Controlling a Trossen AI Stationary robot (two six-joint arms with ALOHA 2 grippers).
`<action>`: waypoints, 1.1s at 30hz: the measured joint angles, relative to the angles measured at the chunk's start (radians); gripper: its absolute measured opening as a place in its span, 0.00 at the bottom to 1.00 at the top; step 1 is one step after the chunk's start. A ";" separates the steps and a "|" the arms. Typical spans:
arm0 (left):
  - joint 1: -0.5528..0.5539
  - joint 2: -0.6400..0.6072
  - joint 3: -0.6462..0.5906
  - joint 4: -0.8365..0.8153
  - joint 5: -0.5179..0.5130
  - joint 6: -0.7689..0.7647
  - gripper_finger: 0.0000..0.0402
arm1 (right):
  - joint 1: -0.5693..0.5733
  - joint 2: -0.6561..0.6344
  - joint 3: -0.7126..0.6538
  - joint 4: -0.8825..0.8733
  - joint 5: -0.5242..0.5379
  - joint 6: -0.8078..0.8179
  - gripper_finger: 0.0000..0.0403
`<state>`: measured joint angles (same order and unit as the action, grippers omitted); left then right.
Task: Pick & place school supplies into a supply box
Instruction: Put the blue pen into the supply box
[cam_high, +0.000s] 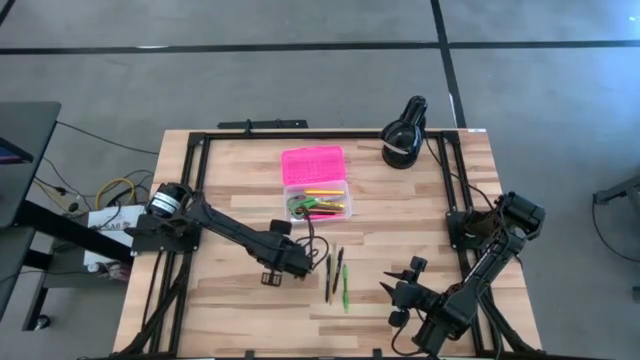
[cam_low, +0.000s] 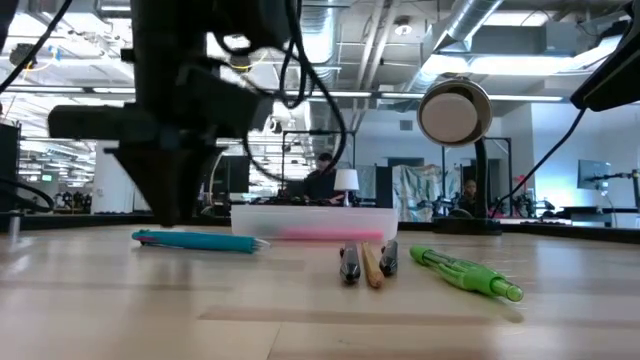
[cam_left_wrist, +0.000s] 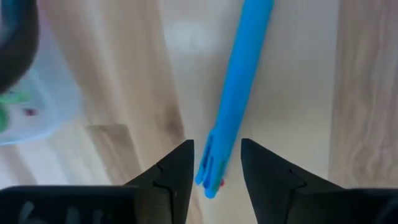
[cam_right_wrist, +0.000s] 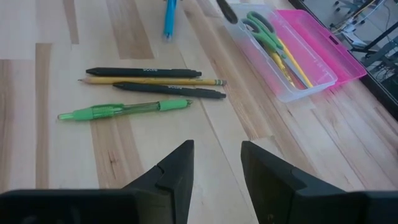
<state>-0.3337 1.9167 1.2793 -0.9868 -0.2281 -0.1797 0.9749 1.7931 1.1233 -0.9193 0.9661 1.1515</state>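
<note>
Setting: a pale wooden table with a black frame, on a grey floor; the level view shows a large workshop behind it with pipes overhead.

Left arm: it reaches from the left edge toward the table's middle. The left gripper hangs just above the wood, its fingers parted and astride the tip of a blue pen. They do not pinch it, and the pen lies flat on the table.

Supply box: the supply box sits in the middle of the table toward the far edge, near the left gripper, clear base open, pink lid folded back flat. Inside lie green-handled scissors and a few pens in yellow, orange and red.

Still loose: just right of the left gripper lie two black pens, a yellow pencil and a green pen, close together.

Lamp: a black round lamp stands at the far right corner.

Right arm: it waits at the near right edge, the right gripper open and empty, facing the loose pens.

Progress: partly done. Some supplies are boxed; five items, counting the blue pen, remain outside.
</note>
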 joint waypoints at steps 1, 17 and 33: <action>0.004 0.000 -0.010 0.005 0.013 0.010 0.33 | 0.000 0.000 0.000 0.000 0.000 0.000 0.32; 0.074 -0.012 -0.133 0.222 0.153 0.169 0.39 | 0.000 0.000 0.000 0.000 0.000 0.000 0.32; 0.110 -0.027 -0.171 0.306 0.235 0.234 0.39 | 0.000 0.000 0.000 0.001 0.000 0.001 0.32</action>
<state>-0.2241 1.8893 1.1088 -0.6809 0.0065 0.0540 0.9749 1.7931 1.1233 -0.9184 0.9661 1.1522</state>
